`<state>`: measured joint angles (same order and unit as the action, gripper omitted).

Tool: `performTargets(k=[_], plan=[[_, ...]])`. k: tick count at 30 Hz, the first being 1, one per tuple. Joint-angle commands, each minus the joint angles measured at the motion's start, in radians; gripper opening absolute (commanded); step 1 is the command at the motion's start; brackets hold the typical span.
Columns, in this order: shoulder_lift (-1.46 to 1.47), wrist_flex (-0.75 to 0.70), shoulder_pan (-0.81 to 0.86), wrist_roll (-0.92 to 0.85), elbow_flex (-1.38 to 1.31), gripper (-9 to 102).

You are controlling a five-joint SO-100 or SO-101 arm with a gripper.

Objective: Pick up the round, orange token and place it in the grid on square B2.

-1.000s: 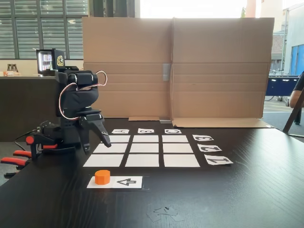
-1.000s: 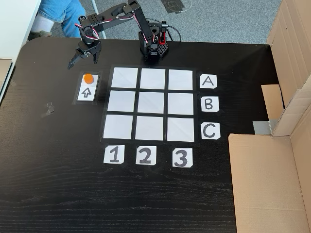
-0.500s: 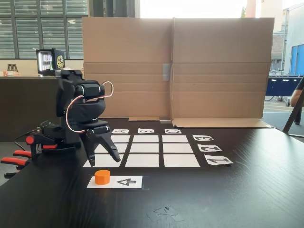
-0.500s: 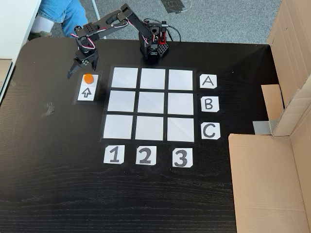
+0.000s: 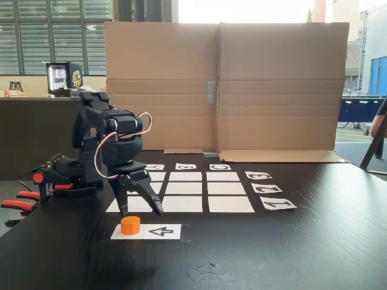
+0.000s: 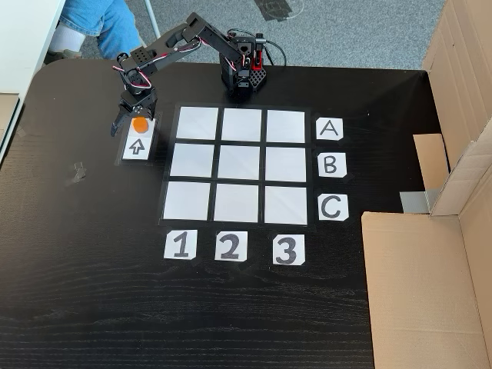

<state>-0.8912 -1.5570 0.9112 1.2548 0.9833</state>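
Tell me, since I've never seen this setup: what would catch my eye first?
Probably the bright orange token on the arrow strip, left of the grid in a fixed view from above, with the black arm's open gripper straddling it. Next, the grid of nine white squares on the dark table, with lettered and numbered cards, and the tall cardboard wall behind.

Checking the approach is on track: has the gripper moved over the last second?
Yes. In the top-down fixed view the gripper has come toward the arrow strip, its open jaws now straddling the token; earlier it was beyond the strip's far end.
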Motion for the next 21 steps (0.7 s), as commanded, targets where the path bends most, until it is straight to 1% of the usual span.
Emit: performTargets(k=[1, 8, 9, 11, 12, 13, 14, 21], plan=[[-0.003, 0.012, -0.006, -0.005, -0.04, 60], [0.012, 0.018, -0.006, -0.003, -0.048, 60], [0.015, 0.021, -0.006, -0.005, -0.051, 56], [0.025, 0.023, -0.006, 0.0, -0.061, 41], [0.028, 0.025, -0.006, 0.003, -0.064, 28], [0.032, 0.026, -0.006, 0.009, -0.071, 11], [0.035, 0.028, -0.006, 0.011, -0.075, -1], [0.046, 0.031, 0.002, 0.021, -0.083, -1]])
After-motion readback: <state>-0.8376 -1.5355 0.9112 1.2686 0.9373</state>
